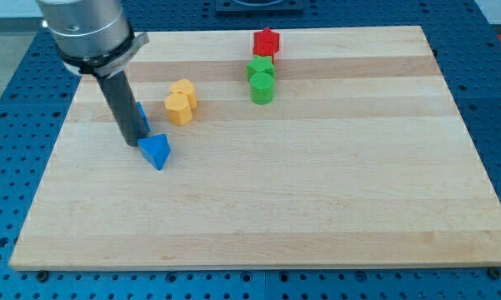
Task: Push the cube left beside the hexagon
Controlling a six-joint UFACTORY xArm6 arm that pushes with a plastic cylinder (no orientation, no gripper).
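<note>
My tip (131, 143) rests on the board at the view's left. A blue block (142, 117), largely hidden behind the rod, sits just to the tip's upper right; its shape cannot be made out. A blue triangle (156, 152) lies right next to the tip on its right. A yellow hexagon (177, 109) stands to the upper right of the tip, touching a second yellow block (184, 90) behind it. A green star (261, 67) sits near the view's top centre, with a green cylinder (262, 87) touching it just below.
A red star (267, 42) stands at the board's top edge, just above the green star. The wooden board (317, 192) is surrounded by a blue perforated table (17, 108).
</note>
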